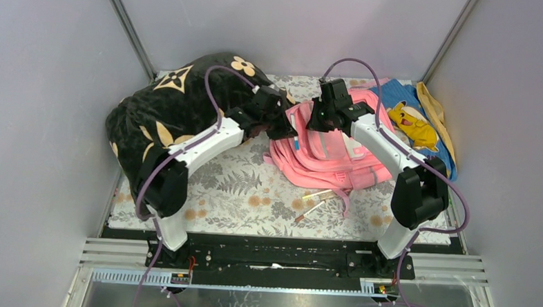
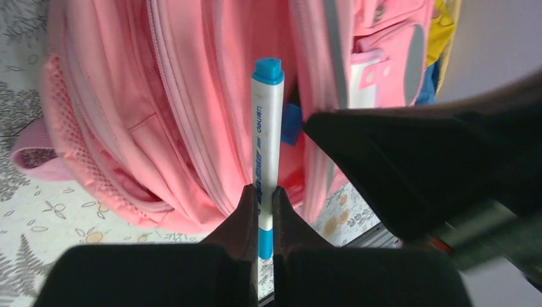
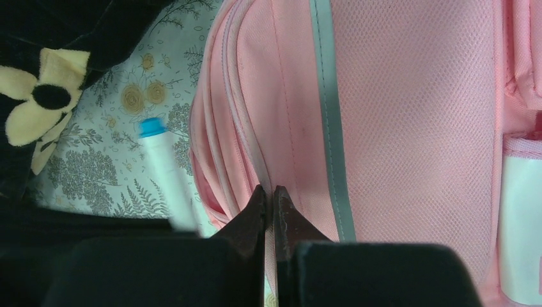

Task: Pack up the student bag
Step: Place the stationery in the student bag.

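My left gripper [image 2: 265, 192] was clamped on a marker [image 2: 267, 128], white with blue ends. It held the marker low on the barrel, so the capped end stood out ahead of the fingertips. Right in front of that tip lay the bag [image 2: 192, 96], pink, its zipped seams running away from me and a gap between its folds just beside the cap. My right gripper [image 3: 269, 195] hung close to the right of my left one, squeezed together on a ridge of the bag's pink edge next to a grey trim strip. The marker showed just to its left, over the flowered counter [image 3: 96, 166], and farther left sat a black pillow [image 3: 38, 38]. To the right of that gripper, past the bag, lay a blue cloth [image 1: 396, 96] with a yellow figure. Two slim pens [image 1: 319, 196] lay on the counter behind both grippers, nearer my bases.
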